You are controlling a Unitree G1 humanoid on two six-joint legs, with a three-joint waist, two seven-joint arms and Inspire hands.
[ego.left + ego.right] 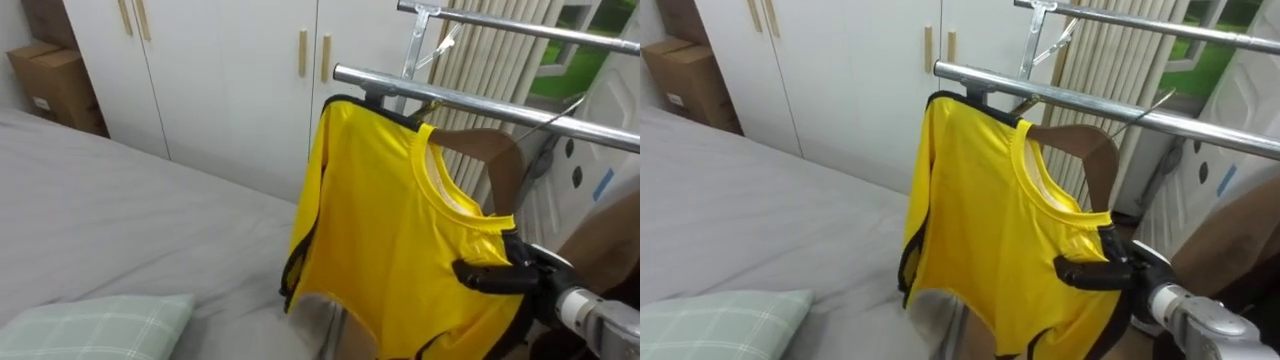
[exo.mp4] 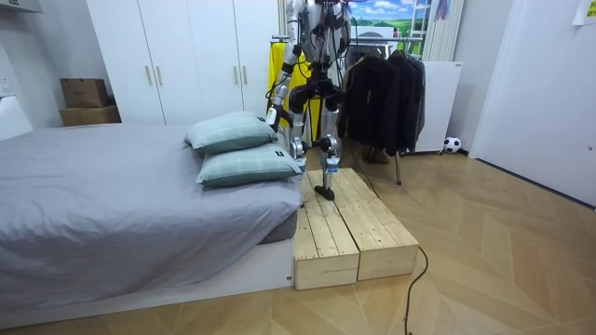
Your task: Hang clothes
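Note:
A yellow shirt [image 1: 390, 220] with black trim hangs on a brown wooden hanger [image 1: 492, 152]. The hanger's hook sits over the near end of a metal rail [image 1: 480, 106]. My right hand [image 1: 500, 272] comes in from the lower right, its dark fingers curled onto the shirt's lower shoulder where the hanger's end sits under the cloth. In the room view I stand on a wooden platform [image 2: 345, 223] beside the bed, facing the shirt [image 2: 277, 65], and my left hand [image 2: 296, 145] hangs low near the pillows.
A grey bed [image 1: 120, 220] with a checked pillow [image 1: 90, 325] lies to my left. White wardrobe doors [image 1: 230, 80] and cardboard boxes [image 1: 55, 85] stand behind it. A second rail [image 1: 520, 28] runs higher up. Dark jackets [image 2: 382, 88] hang further along the rack.

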